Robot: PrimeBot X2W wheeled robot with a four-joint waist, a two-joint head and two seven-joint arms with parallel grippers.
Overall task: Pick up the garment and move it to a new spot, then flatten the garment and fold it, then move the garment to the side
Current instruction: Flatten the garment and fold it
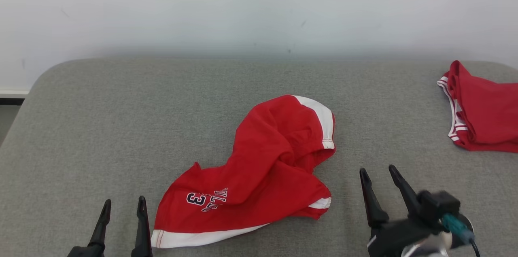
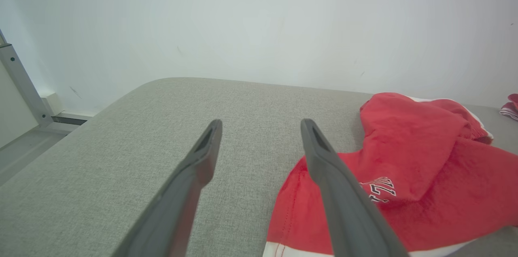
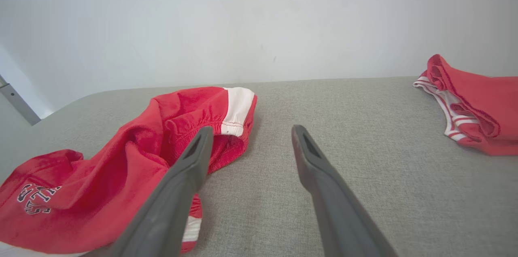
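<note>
A crumpled pair of red shorts with white trim and dark lettering, the garment [image 1: 263, 168], lies loose in the middle of the grey padded table [image 1: 121, 119]. It also appears in the left wrist view [image 2: 408, 176] and the right wrist view [image 3: 133, 160]. My left gripper [image 1: 123, 205] stands open at the lower left, just left of the garment's white hem, holding nothing. The same fingers are spread over bare fabric in its wrist view [image 2: 261, 125]. My right gripper [image 1: 378, 171] is open to the right of the garment, empty, and its wrist view [image 3: 251, 131] shows it clear of the cloth.
A second red garment with white striped trim [image 1: 481, 115] sits bunched at the table's far right edge, also seen in the right wrist view [image 3: 473, 107]. A pale wall [image 1: 259, 6] rises behind the table. A metal frame post [image 2: 20, 83] stands beyond the left edge.
</note>
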